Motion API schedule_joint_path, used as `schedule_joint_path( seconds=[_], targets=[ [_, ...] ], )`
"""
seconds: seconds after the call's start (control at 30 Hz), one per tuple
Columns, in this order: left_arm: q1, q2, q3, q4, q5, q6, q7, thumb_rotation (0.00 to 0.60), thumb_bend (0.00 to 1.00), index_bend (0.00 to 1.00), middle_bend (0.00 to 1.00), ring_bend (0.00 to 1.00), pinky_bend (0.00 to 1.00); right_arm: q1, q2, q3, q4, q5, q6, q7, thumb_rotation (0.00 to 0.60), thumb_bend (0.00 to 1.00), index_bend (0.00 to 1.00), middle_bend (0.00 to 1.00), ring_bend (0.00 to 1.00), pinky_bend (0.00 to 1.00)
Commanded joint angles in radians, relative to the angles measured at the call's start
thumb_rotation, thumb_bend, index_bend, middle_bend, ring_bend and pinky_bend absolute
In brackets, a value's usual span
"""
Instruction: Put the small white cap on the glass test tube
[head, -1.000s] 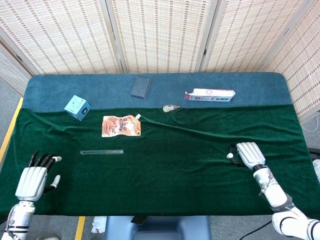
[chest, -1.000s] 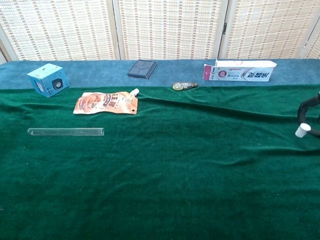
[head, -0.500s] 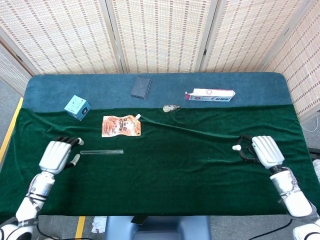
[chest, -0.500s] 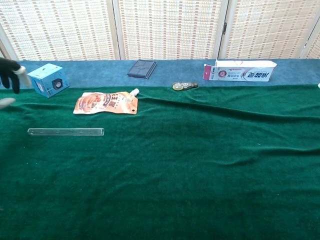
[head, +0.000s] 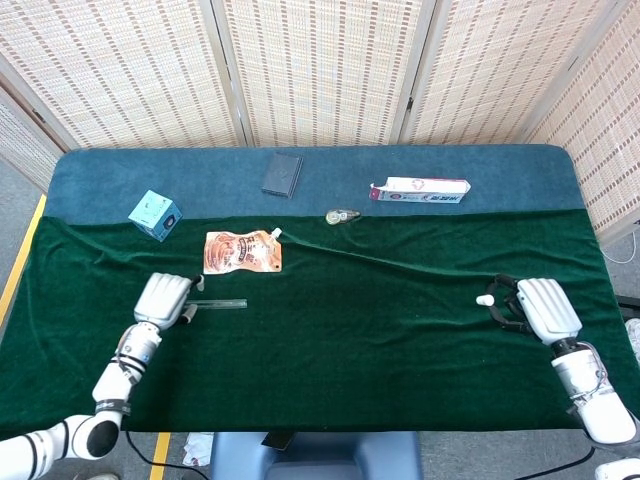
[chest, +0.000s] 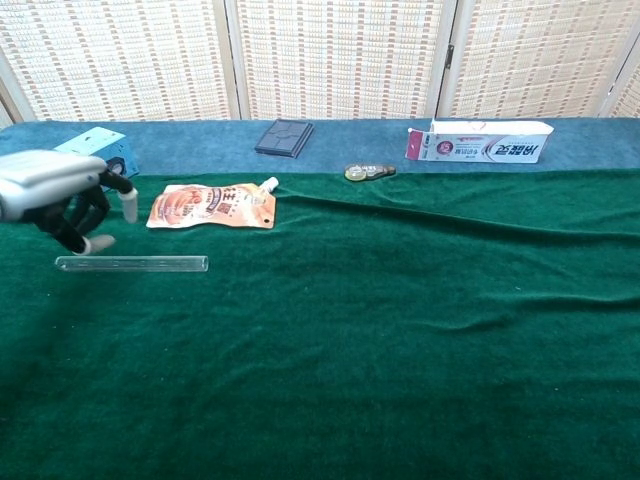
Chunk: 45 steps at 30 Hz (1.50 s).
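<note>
Down on the green cloth of the counter (head: 360, 330), the glass test tube (chest: 131, 264) lies flat, just below the orange pouch (chest: 212, 206). Over its left end hovers the left hand (head: 166, 298), fingers curled downward and holding nothing; whether they touch the tube cannot be told. Well apart at the counter's right side, the right hand (head: 535, 307) pinches the small white cap (head: 484, 300) at its fingertips, outside the chest view.

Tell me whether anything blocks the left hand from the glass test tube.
Nothing visible does. The left hand hovers above the left end of the glass test tube, which lies bare on the green cloth; the orange pouch lies behind the tube.
</note>
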<state>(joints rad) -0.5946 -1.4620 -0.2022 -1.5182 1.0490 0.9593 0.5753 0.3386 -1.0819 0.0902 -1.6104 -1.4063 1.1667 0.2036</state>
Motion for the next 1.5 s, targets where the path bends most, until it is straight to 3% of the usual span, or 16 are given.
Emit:
schedule_joint_path(
  seconds=[0.03,0.43,1.2,1.5],
  targets=[
    [-0.023,-0.042,0.019,0.026,-0.029,0.012,0.045,0.6,0.42,0.43,0.79,0.68,0.72,-0.001,0.001,0.0,0.004,0.003,-0.002,0.002,0.6,0.64,0.67,1.0,1.0,1.0],
    [-0.045,-0.147,0.03,0.139,-0.121,0.052,0.079,0.6,0.38,0.46,0.81,0.71,0.73,0.005,-0.011,-0.004,0.022,0.007,-0.027,0.004,0.6,0.64,0.67,1.0,1.0,1.0],
    [-0.062,-0.219,0.041,0.252,-0.141,0.07,0.064,0.6,0.35,0.56,0.89,0.78,0.79,0.013,-0.02,-0.002,0.04,0.023,-0.055,0.008,0.6,0.64,0.67,1.0,1.0,1.0],
    [-0.069,-0.225,0.039,0.268,-0.148,0.059,0.059,0.6,0.4,0.57,0.9,0.79,0.79,0.016,-0.027,-0.003,0.048,0.025,-0.065,0.007,0.6,0.64,0.67,1.0,1.0,1.0]
  ],
)
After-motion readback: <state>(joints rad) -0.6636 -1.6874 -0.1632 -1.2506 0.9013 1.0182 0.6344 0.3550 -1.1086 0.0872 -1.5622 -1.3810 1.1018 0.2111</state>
